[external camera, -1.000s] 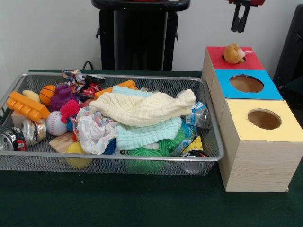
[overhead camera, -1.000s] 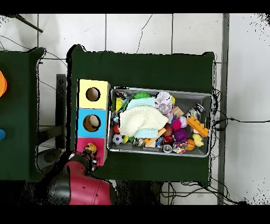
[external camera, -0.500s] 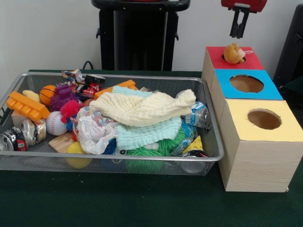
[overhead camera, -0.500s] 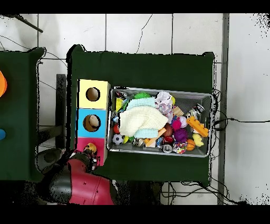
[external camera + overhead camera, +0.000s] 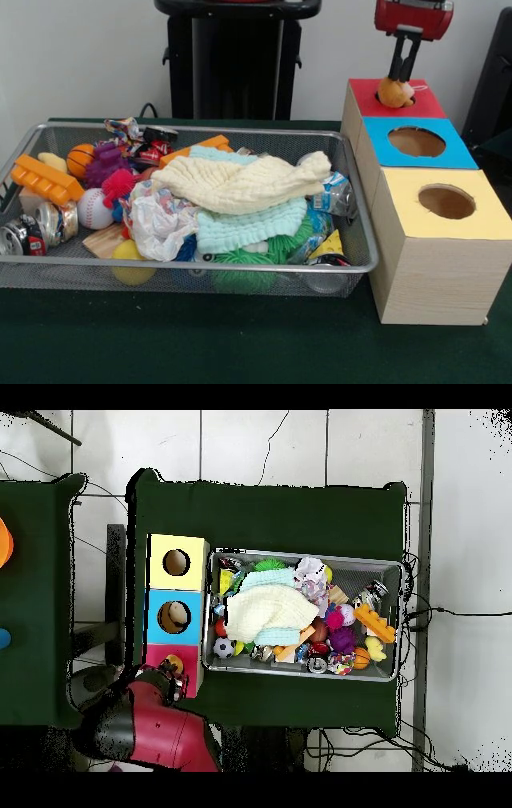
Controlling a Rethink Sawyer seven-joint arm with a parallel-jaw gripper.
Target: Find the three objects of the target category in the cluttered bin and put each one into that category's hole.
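Your gripper (image 5: 404, 74) stands over the plush toy (image 5: 395, 92) wedged in the red box's (image 5: 424, 102) hole; whether its jaws grasp it, I cannot tell.

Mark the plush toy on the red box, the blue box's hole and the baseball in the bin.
plush toy (image 5: 394, 92), front view, on its orange body sitting in the red box's hole
blue box's hole (image 5: 417, 142), front view, on the hole's dark inside
baseball (image 5: 94, 210), front view, on its white face
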